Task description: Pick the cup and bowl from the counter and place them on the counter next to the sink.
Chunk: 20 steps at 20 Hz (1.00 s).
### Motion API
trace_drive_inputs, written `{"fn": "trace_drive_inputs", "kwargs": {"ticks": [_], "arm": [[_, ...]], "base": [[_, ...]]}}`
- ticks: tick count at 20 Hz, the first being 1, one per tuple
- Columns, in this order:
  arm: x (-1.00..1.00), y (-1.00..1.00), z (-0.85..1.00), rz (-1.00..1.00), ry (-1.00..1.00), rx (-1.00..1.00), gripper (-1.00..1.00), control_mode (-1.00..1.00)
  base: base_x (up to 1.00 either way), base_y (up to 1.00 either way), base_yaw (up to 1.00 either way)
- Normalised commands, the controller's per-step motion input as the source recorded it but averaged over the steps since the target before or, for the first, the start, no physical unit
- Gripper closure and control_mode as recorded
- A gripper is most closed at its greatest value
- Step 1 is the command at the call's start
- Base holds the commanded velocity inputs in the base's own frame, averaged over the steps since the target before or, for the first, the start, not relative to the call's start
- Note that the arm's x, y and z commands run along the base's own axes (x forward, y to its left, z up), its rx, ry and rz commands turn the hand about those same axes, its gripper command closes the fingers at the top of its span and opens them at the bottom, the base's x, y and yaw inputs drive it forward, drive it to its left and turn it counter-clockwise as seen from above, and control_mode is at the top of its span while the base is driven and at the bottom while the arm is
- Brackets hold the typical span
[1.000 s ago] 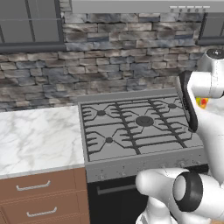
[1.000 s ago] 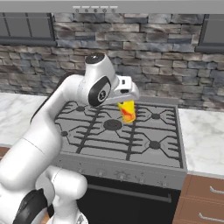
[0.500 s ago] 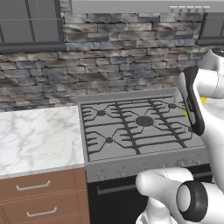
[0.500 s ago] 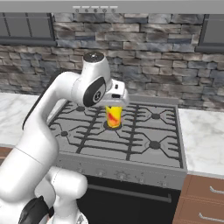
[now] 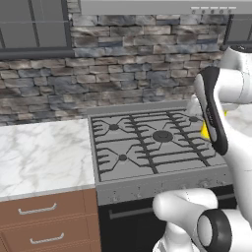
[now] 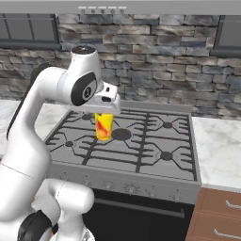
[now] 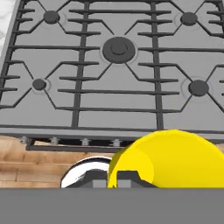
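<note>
In the left base view the arm hides most of the hand; a sliver of the yellow cup peeks from behind it, above the stove, with the marble surface off to the side. The right base view shows the hand clamped on the cup, hanging upright beneath it over the grates. The hand view shows the cup's rim just beside the fingertips, burners beyond.

The stove top lies bare under the carried cup; the counter to its left is bare too.
</note>
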Motion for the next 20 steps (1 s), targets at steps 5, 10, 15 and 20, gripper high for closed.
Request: {"fn": "trace_drive_inputs", "kwargs": {"ticks": [5, 10, 15, 20], "arm": [[-0.22, 0.74, 0.17, 0.0, 0.05, 0.0, 1.0, -1.0], [-0.06, 0.65, -0.01, 0.0, -0.01, 0.0, 1.0, -1.0], [-0.03, 0.49, -0.02, 0.0, 0.0, 0.0, 1.0, -1.0], [-0.01, 0.24, -0.02, 0.0, -0.05, 0.0, 1.0, -1.0]], "base": [[0.0, 0.0, 0.0], [0.0, 0.0, 0.0], [0.0, 0.0, 0.0], [0.0, 0.0, 0.0]]}}
